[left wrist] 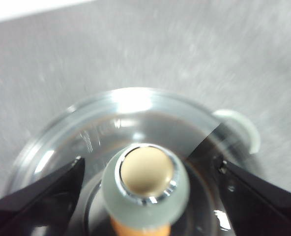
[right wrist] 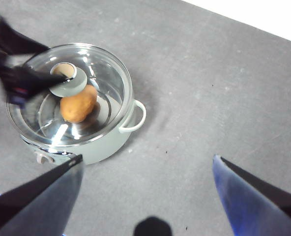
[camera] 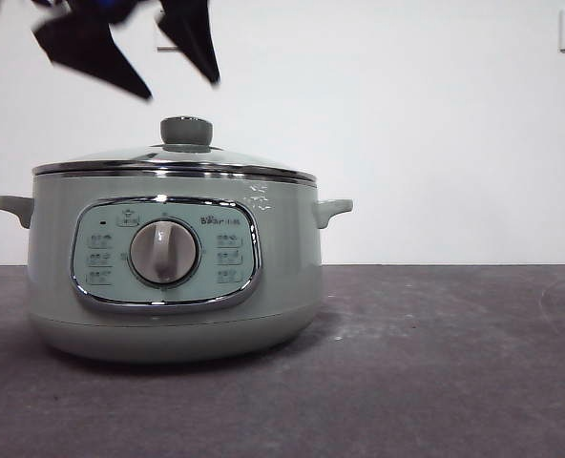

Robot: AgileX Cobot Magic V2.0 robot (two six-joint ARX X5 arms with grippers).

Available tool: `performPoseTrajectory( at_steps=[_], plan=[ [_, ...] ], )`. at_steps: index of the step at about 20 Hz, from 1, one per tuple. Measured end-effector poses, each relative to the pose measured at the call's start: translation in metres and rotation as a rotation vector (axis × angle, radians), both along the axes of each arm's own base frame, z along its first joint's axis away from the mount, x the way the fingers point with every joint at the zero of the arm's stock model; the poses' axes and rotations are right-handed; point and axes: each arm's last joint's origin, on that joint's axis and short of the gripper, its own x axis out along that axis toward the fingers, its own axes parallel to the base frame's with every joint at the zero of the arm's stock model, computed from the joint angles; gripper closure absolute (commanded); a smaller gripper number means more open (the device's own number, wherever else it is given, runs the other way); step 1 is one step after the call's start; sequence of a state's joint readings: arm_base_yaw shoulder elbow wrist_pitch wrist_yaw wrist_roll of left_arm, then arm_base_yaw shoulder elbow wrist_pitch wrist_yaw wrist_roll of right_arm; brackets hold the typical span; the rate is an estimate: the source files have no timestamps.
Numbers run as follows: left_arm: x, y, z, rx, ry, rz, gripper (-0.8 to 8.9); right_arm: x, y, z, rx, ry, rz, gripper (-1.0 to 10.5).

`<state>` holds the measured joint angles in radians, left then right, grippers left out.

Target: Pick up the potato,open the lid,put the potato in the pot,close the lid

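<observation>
One pot (camera: 173, 286) stands on the grey table (camera: 435, 363), with two side handles and one dial (camera: 164, 253) on its front panel. One glass lid (camera: 173, 160) sits closed on its rim, and its single knob (camera: 186, 131) points up. One potato (right wrist: 78, 103) lies inside the pot, seen through the glass in the right wrist view. The left gripper (camera: 163, 62) hangs just above the knob with its two jaws spread, one on each side of the knob and touching nothing. The right gripper (right wrist: 145, 189) is high above the table, well apart from the pot, with its two jaws spread wide and holding nothing.
</observation>
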<state>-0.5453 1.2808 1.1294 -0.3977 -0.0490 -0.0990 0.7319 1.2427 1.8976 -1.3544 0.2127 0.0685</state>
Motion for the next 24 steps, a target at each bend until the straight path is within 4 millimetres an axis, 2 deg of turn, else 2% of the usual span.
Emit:
performPoseTrajectory(
  at_steps=[4,6,7,9,10,12,14,20,22,24],
  plan=[
    [-0.044,0.015,0.032,-0.039,-0.062,-0.042,3.78,0.003,0.003,-0.018,0.011,-0.011,0.0,5.2],
    [-0.063,0.022,0.045,-0.068,-0.104,-0.065,4.13,0.004,0.003,-0.033,0.03,-0.031,-0.002,6.7],
    [-0.073,0.026,0.05,-0.082,-0.125,-0.076,5.19,0.004,0.003,-0.041,0.044,-0.047,-0.002,7.6],
    [-0.088,0.032,0.057,-0.094,-0.149,-0.097,8.47,0.003,0.003,-0.061,0.07,-0.075,-0.002,9.3],
    [-0.092,0.035,0.058,-0.081,-0.155,-0.097,8.23,0.003,0.003,-0.072,0.081,-0.088,-0.002,9.6],
    [-0.095,0.038,0.057,-0.036,-0.166,-0.046,8.22,0.002,0.002,-0.097,0.112,-0.123,-0.002,9.6],
    [-0.098,0.042,0.047,-0.024,-0.189,-0.008,8.22,0.0,0.0,-0.122,0.159,-0.175,-0.002,9.6],
    [-0.116,0.053,-0.016,-0.048,-0.226,-0.014,8.22,-0.011,-0.01,-0.193,0.255,-0.28,-0.002,9.6],
    [-0.119,0.056,-0.029,-0.042,-0.217,-0.015,8.22,-0.012,-0.011,-0.207,0.237,-0.257,-0.003,9.6],
    [-0.119,0.056,-0.031,-0.039,-0.213,-0.015,8.16,-0.012,-0.01,-0.212,0.223,-0.227,-0.009,9.6]
  ],
)
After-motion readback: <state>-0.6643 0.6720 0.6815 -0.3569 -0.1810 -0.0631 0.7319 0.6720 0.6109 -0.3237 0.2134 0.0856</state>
